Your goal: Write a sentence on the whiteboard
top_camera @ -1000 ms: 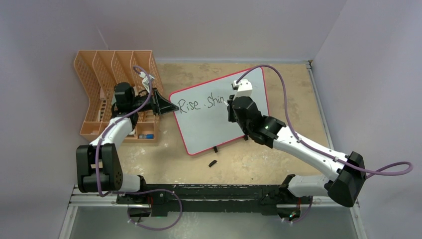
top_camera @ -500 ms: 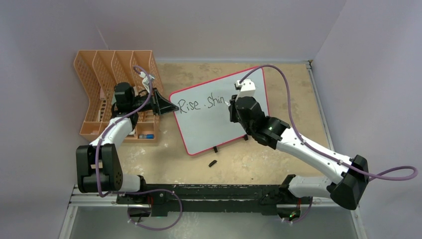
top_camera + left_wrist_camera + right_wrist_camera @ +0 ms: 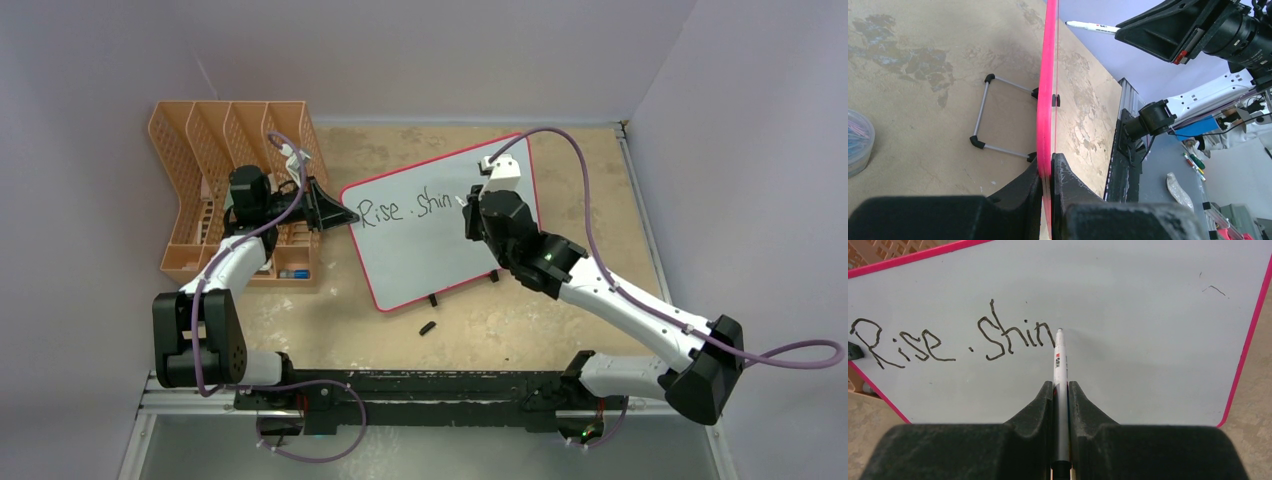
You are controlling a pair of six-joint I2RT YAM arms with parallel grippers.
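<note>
1. Black piece (image 3: 427,327): small and dark, lying alone on the tan table (image 3: 590,170) near the arm bases, just in front of the board's lower edge.

2. Wire stand (image 3: 980,117): thin grey frame with black corner caps, behind the board and resting on the table.

3. Whiteboard (image 3: 420,250): white face, pink rim, rounded corners. It stands at the middle of the table, tilted back and turned at an angle to the table's edges.

4. Right hand (image 3: 1060,387): fingers closed tight on a marker (image 3: 1060,365), which is white-bodied and points up the board. Its tip sits at the last stroke of the lettering and appears to touch the surface, though contact cannot be confirmed.

5. Sentence (image 3: 948,337): thin black handwriting on the upper left of the board face, one line, reading "Rise . shin". The board is blank to the right of it and below it.

6. Left hand (image 3: 1047,170): fingers clamped on the pink rim at the board's left edge, one finger on each face. The board is seen edge-on from this wrist.

7. File rack (image 3: 200,150): orange mesh with several slots, at the far left of the table beside the left arm and apart from the board.
</note>
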